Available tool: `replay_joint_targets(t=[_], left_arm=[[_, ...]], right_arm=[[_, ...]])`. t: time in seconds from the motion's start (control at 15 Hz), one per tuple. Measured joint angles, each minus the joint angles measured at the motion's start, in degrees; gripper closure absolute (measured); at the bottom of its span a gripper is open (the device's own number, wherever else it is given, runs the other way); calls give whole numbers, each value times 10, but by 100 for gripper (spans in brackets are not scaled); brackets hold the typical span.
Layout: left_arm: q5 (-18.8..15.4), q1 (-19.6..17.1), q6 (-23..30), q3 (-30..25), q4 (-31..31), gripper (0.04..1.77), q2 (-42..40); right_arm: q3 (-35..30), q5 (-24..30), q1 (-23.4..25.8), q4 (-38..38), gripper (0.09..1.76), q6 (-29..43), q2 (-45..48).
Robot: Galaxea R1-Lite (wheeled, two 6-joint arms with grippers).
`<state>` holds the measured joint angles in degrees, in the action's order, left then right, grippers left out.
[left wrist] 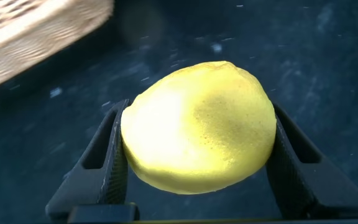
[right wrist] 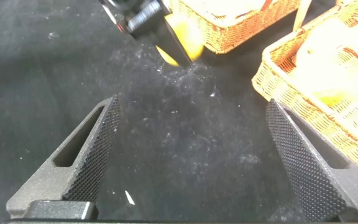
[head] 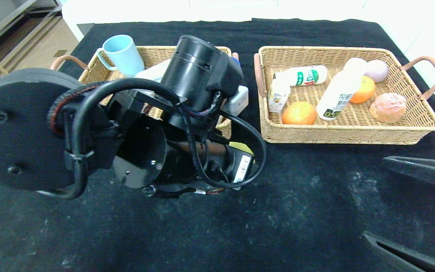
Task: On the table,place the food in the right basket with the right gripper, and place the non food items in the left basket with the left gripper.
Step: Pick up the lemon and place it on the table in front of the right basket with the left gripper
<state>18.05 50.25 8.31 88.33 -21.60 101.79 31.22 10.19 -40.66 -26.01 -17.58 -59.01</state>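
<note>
Yellow rounded sponge-like object (left wrist: 197, 127) is clamped between our left gripper's (left wrist: 194, 155) fingers, just in front of the left woven wicker basket (head: 89, 71).

We judge this the carry step; next we carry it right, towards the right basket. Our right gripper (right wrist: 191, 162) idles with fingers spread above the black tablecloth (head: 296, 211).

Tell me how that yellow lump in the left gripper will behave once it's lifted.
The yellow object looks rounded and smooth, so it would probably roll if released on the black table. The left gripper has its fingers pressed against both sides; the surface looks finely pitted and matte, so likely not slippery. Its weight can't be judged.
</note>
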Motion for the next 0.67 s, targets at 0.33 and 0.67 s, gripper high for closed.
replay_joint_targets(t=[0.33, 0.67], left_arm=[[-43, 33, 0, 62, 3, 55, 44], [-71, 47, -1, 109, 9, 55, 99]], right_arm=[[2, 2, -2, 3, 14, -2, 28], [9, 2, 8, 5, 14, -1, 61]])
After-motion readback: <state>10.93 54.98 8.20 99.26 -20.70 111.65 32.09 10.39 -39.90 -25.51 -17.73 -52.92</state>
